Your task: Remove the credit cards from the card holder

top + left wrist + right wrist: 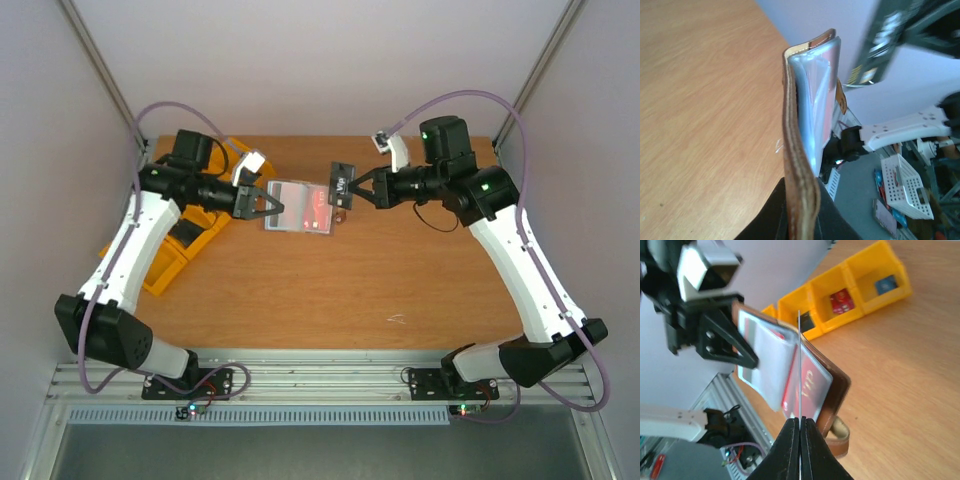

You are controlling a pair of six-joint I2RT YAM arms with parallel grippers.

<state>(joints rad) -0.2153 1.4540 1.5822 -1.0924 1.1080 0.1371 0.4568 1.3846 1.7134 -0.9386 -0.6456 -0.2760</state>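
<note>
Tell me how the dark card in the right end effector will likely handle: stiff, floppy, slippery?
Probably stiff: the dark card, pinched at one edge by the right end effector, stands straight without sagging. Likely very light: edge-on it is only a thin line. It might pivot or slip, as little of it is gripped.

This is a robotics lab cell. Plain white walls [320, 60] box in a wooden table [400, 290]; the left arm [125, 252] and right arm [525, 265] bolt to an aluminium rail [320, 380].
</note>
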